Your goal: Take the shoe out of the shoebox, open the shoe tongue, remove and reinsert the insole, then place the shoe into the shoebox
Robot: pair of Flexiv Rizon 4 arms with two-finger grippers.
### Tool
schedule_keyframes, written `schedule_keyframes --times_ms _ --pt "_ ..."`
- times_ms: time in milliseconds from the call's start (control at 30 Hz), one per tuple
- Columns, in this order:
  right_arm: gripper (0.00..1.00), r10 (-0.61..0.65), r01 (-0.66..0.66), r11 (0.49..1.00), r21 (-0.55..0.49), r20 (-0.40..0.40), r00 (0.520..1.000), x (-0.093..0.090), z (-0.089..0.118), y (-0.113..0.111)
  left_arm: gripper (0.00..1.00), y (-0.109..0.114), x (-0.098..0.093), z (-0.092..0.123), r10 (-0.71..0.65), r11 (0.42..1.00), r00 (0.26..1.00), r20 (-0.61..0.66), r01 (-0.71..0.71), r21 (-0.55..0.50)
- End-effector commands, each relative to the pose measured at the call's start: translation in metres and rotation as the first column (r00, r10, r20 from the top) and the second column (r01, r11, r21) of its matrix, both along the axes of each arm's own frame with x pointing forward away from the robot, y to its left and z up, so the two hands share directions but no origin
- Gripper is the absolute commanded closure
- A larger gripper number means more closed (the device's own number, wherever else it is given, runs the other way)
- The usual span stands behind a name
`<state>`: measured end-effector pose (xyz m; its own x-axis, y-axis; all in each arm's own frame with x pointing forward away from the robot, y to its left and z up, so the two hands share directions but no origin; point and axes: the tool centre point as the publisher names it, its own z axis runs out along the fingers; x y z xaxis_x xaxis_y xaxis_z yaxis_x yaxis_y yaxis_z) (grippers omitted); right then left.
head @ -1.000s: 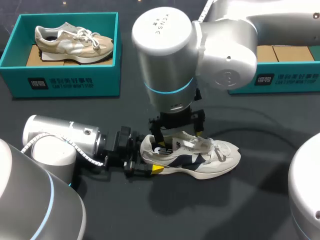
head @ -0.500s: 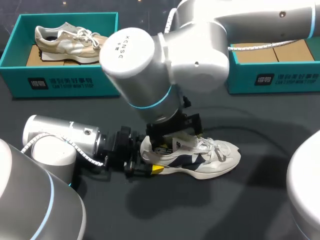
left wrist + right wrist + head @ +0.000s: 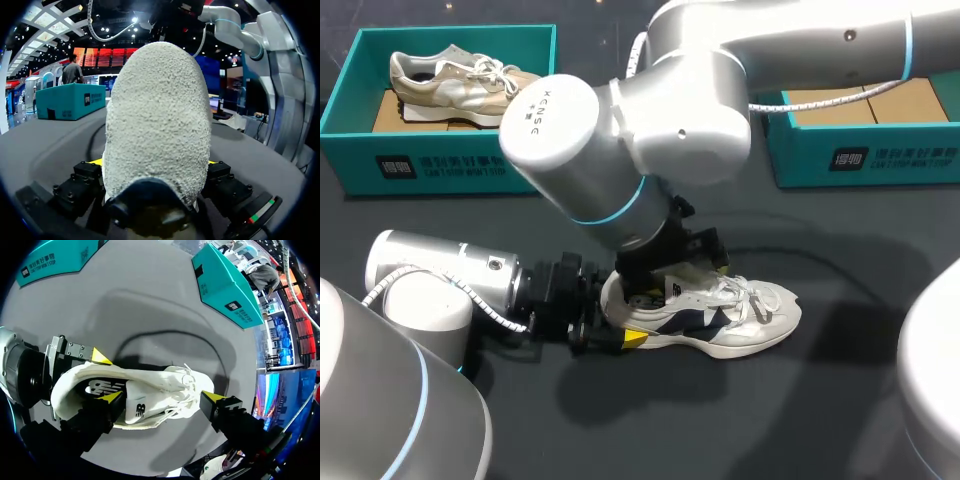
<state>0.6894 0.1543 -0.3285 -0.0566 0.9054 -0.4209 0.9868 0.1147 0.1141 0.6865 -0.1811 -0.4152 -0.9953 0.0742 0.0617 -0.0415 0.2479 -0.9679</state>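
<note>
My left pincer (image 3: 612, 330) clamps the shoe (image 3: 720, 322) at its heel from nine o'clock, steadying it on the worktop (image 3: 840, 420), presumably so my wide-spread right pincer (image 3: 163, 397) can dig one finger inside.

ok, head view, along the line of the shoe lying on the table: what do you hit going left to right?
left arm → left gripper, clamped on the heel → white shoe, with its toe pointing right.
</note>
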Motion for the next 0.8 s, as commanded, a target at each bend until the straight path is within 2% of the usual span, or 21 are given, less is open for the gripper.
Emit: schedule_keyframes --times_ms 33,533,733,800 --pt "0.0 -0.036 0.037 0.999 -0.035 0.034 0.999 -0.01 -0.009 0.006 1.0 -0.001 0.002 -0.002 0.0 1.0 1.0 0.0 0.0 0.001" --pt "0.0 -0.091 0.093 0.995 -0.048 0.041 0.995 -0.015 -0.023 -0.006 1.0 -0.001 0.002 -0.002 0.0 1.0 1.0 0.0 0.0 0.001" --pt "0.0 -0.123 0.125 0.99 -0.061 0.036 0.992 -0.02 -0.011 -0.014 1.0 -0.001 0.002 -0.002 0.0 1.0 1.0 0.0 0.0 0.001" --pt "0.05 -0.13 0.132 0.989 -0.066 0.032 0.991 -0.021 -0.007 -0.016 1.0 -0.001 0.002 -0.002 0.0 1.0 1.0 0.0 0.0 0.001"
